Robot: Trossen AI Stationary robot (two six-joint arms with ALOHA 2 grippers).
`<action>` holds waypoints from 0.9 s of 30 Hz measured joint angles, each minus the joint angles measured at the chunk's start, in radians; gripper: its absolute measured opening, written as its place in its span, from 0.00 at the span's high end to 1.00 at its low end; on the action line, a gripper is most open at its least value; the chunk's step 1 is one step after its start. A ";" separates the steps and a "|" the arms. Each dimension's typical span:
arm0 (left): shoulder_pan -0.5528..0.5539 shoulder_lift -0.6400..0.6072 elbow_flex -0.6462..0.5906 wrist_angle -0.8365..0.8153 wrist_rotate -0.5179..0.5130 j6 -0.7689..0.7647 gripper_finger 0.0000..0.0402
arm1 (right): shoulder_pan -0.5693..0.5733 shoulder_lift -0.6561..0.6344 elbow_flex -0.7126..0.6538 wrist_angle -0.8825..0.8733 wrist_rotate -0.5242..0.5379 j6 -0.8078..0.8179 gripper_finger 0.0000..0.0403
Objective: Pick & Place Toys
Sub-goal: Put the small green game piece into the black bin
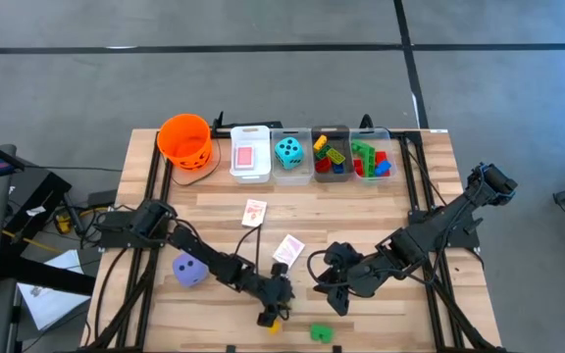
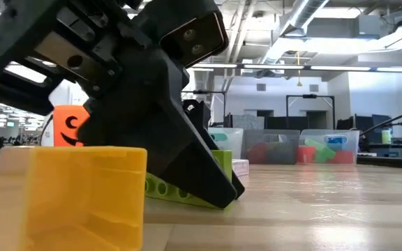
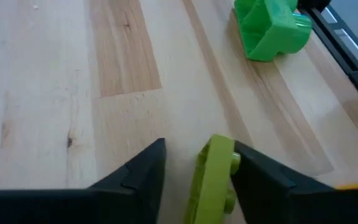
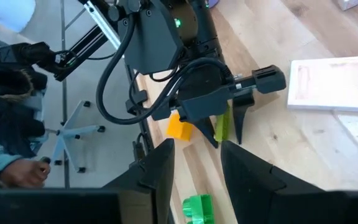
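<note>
Lime-green flat plastic building brick [image 3: 213, 180] stands on edge on the wooden worktop [image 3: 55, 93] near its front edge, between the two dark fingers of the left claw [image 3: 194, 177]. One finger is pressed against its studded side, while the other is still apart from it, so the claw is spread and not yet clamped. The brick's long axis runs forward along the fingers, its studs facing sideways toward the touching finger. To do this well, I'd say the arm should centre a little toward the brick before squeezing, or the thin piece could tip over. A yellow plastic block [image 2: 72, 195] sits just beside it. The right claw [image 1: 339, 286] hovers nearby, fingers apart, empty.
</note>
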 joint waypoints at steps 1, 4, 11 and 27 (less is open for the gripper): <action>0.003 0.000 0.000 0.001 0.000 -0.001 0.64 | 0.000 0.000 0.000 -0.002 0.009 0.000 0.68; 0.010 -0.025 -0.004 0.004 0.000 -0.004 0.78 | 0.000 0.000 0.000 -0.004 0.017 0.000 0.68; 0.075 -0.238 -0.009 -0.044 -0.004 -0.004 0.91 | -0.006 0.000 0.000 -0.002 0.063 0.000 0.68; 0.402 -0.678 -0.004 0.169 -0.164 -0.107 0.90 | -0.092 -0.430 -0.001 -0.376 0.262 -0.420 0.68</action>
